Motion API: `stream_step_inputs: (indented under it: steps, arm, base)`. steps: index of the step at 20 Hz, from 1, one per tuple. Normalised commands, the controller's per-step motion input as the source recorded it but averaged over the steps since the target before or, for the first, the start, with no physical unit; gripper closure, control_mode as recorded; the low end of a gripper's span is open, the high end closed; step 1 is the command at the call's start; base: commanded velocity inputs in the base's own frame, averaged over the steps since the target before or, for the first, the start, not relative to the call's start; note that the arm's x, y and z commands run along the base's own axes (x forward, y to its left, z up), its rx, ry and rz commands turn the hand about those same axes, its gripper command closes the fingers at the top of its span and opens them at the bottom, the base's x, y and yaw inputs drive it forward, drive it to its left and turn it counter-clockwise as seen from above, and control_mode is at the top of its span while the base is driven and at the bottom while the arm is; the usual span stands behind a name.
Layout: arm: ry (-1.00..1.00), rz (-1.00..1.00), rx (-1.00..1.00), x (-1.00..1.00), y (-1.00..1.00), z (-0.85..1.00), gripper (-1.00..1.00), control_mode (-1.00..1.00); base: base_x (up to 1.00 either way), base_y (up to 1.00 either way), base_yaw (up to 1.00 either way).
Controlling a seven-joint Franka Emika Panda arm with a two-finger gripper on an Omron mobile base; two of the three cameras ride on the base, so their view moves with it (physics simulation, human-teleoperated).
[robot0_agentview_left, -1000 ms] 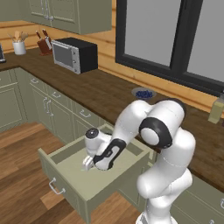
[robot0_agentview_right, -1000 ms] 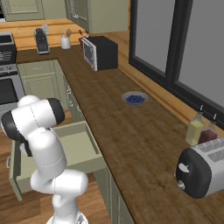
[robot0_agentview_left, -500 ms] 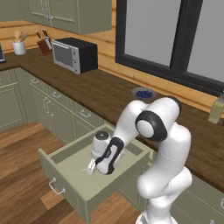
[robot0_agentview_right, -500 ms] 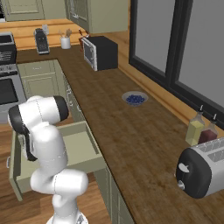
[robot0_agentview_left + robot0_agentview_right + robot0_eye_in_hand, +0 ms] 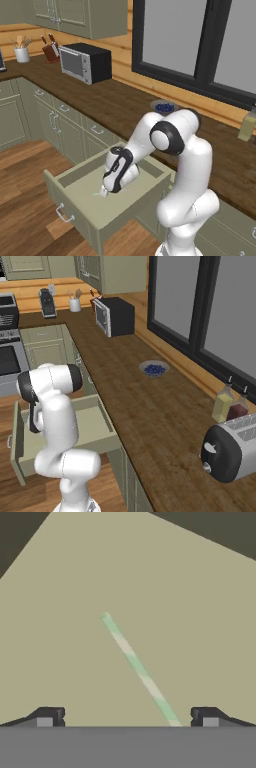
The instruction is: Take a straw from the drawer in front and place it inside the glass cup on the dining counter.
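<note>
The gripper [image 5: 127, 717] hangs low inside the open drawer [image 5: 75, 212], its jaws spread wide and holding nothing. Directly beneath it, the straw [image 5: 140, 669] lies flat on the drawer floor, a pale stick with faint green bands running diagonally away from between the two fingertips [image 5: 47, 716]. Its near end sits closer to the right-hand fingertip than to the left in the hand view.

The main risk is the closing. The straw is very thin and lies skewed across the gap rather than centred, so the fingers could push it sideways, roll it away, or pinch it near one end so that it pivots when lifted. A descent too deep would drive the fingertips into the drawer floor.
</note>
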Motion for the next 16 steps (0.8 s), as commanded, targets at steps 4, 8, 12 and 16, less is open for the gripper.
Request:
stream_step_inputs:
  steps: [4, 8, 12, 16]
  arm:
    - [0.04, 0.0, 0.0, 0.03, 0.24, -0.01, -1.0, -1.0]
    - [0.02, 0.0, -0.02, 0.0, 0.17, -0.14, -1.0, -1.0]
    - [0.0, 0.0, -0.05, 0.0, 0.09, -0.21, -1.0, -1.0]
    - [0.0, 0.0, -0.06, 0.0, 0.15, -0.23, -1.0, -1.0]
  base:
    - [0.0, 0.0, 0.0]
    - [0.0, 0.0, 0.0]
    - [0.0, 0.0, 0.0]
    - [0.0, 0.0, 0.0]
